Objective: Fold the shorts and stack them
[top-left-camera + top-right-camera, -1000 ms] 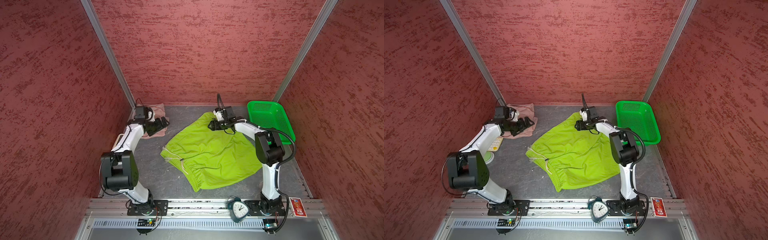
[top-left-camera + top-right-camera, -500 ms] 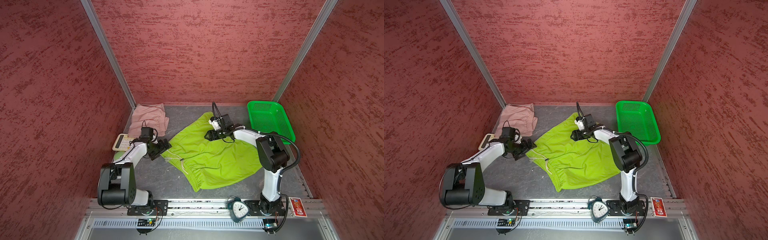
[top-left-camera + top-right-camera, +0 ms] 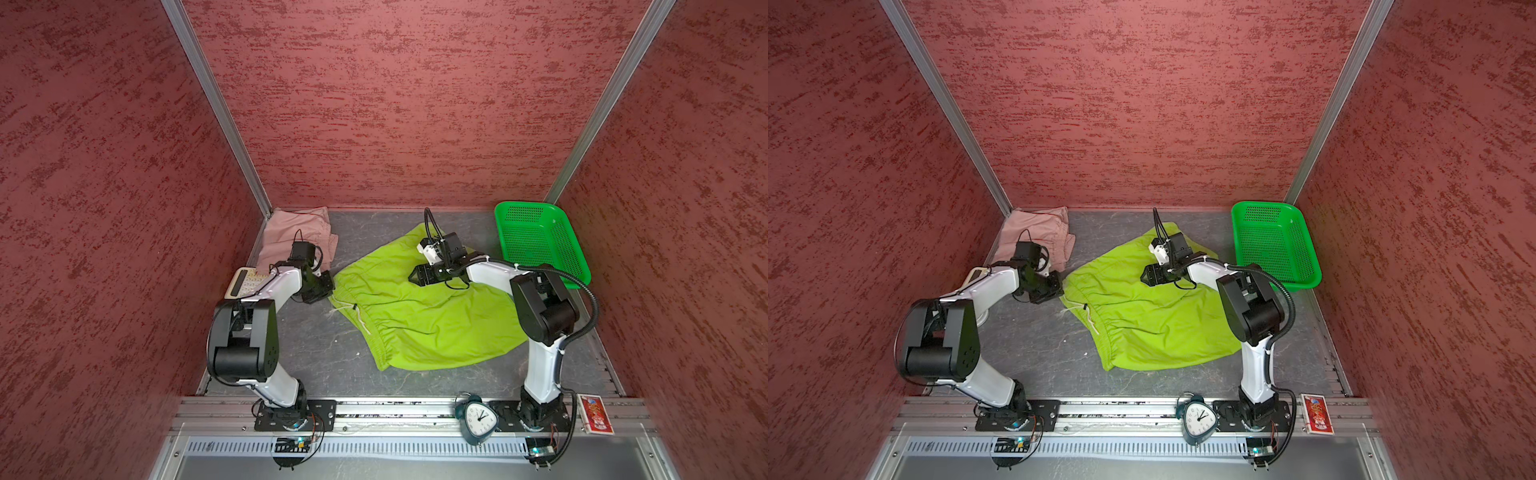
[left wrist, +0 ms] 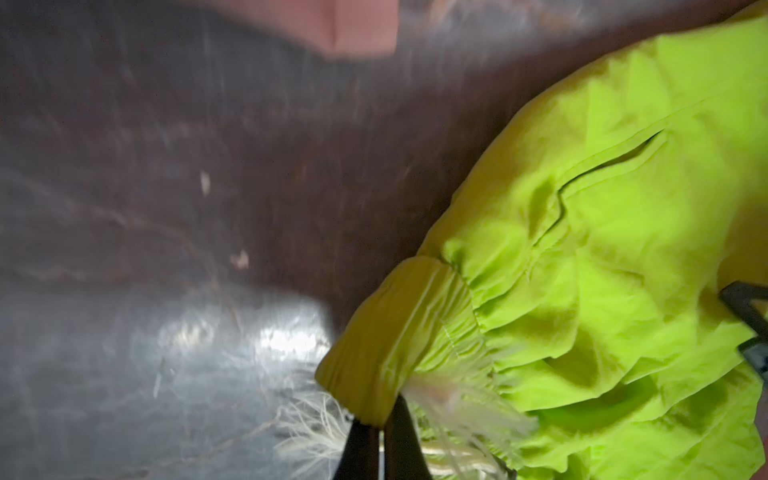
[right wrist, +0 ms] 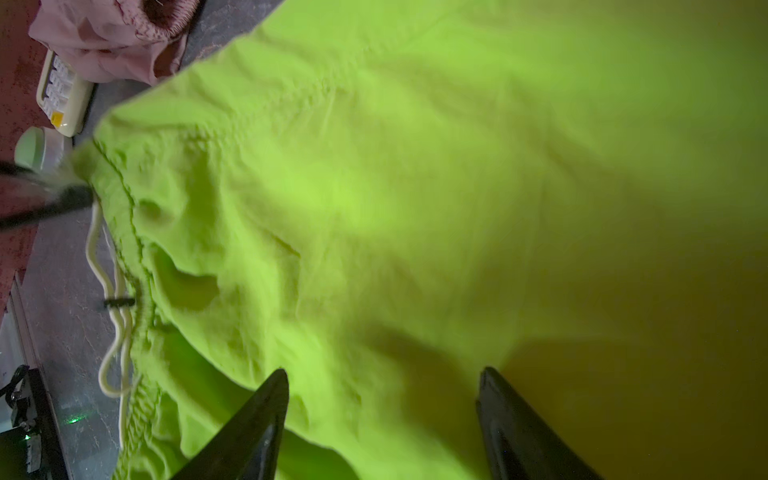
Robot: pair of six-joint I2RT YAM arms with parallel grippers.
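The left gripper (image 4: 380, 432) is pinching the waistband corner of the lime green shorts (image 3: 419, 316), which are lying spread on the tabletop (image 3: 316, 353). The right gripper (image 5: 382, 386) is hovering open above them. The pink shorts (image 3: 291, 232) are lying folded in the far-left corner, so one pair appears to be already done.

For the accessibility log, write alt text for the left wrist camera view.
The left gripper is shut on the waistband corner of the lime green shorts, beside the frayed white drawstring end. The shorts lie rumpled on a dark grey table; a blurred bit of pink shorts shows farther off.
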